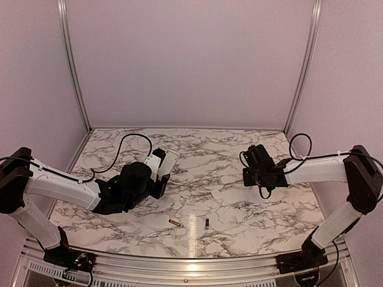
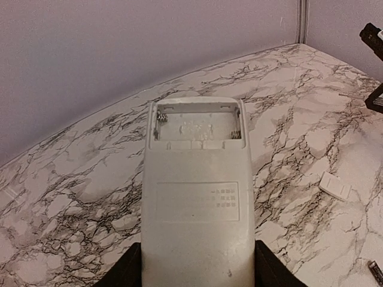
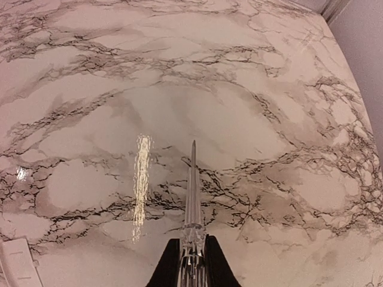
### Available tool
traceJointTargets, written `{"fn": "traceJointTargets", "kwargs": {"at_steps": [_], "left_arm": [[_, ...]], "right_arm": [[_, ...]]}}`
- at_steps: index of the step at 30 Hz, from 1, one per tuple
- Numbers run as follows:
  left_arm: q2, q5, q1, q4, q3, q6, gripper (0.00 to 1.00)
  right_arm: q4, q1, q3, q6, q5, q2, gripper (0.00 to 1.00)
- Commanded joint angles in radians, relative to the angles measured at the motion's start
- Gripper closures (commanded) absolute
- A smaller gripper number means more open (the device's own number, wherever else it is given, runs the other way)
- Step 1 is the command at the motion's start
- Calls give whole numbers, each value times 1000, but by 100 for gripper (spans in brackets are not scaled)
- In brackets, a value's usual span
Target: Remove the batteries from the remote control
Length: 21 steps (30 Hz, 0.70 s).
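My left gripper (image 1: 159,178) is shut on the near end of the white remote control (image 1: 167,162) and holds it above the table. In the left wrist view the remote (image 2: 197,197) lies back up between my fingers (image 2: 122,272), and its open battery compartment (image 2: 197,127) is empty. The gold-brown battery (image 1: 174,222) and the dark battery (image 1: 207,223) lie on the marble near the front edge. The dark one also shows in the left wrist view (image 2: 376,271). My right gripper (image 1: 256,154) is shut on a clear pointed tool (image 3: 192,191) above the table.
A small white battery cover (image 2: 335,186) lies on the marble right of the remote. A white flat piece (image 3: 18,266) sits at the bottom left edge of the right wrist view. A bright light glare (image 1: 192,233) lies between the batteries. Walls enclose the table on three sides.
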Motion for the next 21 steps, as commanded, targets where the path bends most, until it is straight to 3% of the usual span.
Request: {"fn": "traceJointTargets", "kwargs": {"at_steps": [1, 7, 21], "left_arm": [[-42, 19, 13, 15, -21, -25, 100], [-53, 26, 15, 16, -27, -29, 100], [-49, 28, 15, 17, -25, -28, 100]], "right_arm": [[38, -9, -21, 19, -36, 30, 100], [37, -32, -47, 43, -117, 41, 100], [28, -35, -88, 96, -184, 56, 87]]}}
